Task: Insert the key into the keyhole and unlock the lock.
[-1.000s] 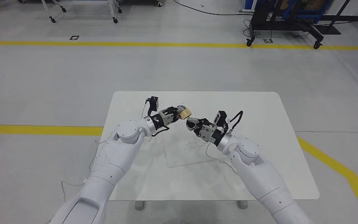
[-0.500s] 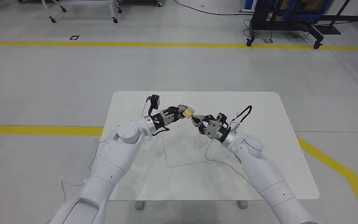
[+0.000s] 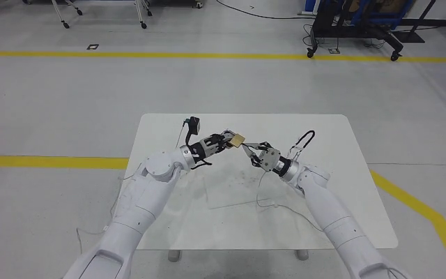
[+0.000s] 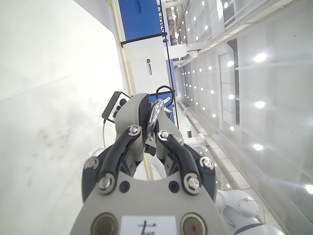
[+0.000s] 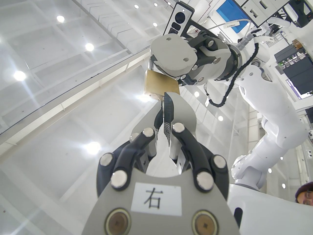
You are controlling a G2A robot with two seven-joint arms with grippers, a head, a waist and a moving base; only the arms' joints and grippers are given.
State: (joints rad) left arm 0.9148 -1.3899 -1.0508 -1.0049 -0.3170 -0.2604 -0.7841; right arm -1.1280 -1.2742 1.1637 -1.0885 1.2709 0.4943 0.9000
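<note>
Brass lock (image 3: pixel 237 140) sat squeezed tight in the left gripper (image 3: pixel 230 138), up over the table (image 3: pixel 334 139), nearer its far edge. The right gripper (image 3: pixel 253 148) pinched the key (image 5: pixel 161 101), its tip right at the lock's bottom.

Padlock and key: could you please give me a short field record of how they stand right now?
padlock: brass, held above the table by its shackle end in the left claw
key: pinched in the right claw, tip at the padlock's free end
inserted: cannot tell
claws: both shut
</note>
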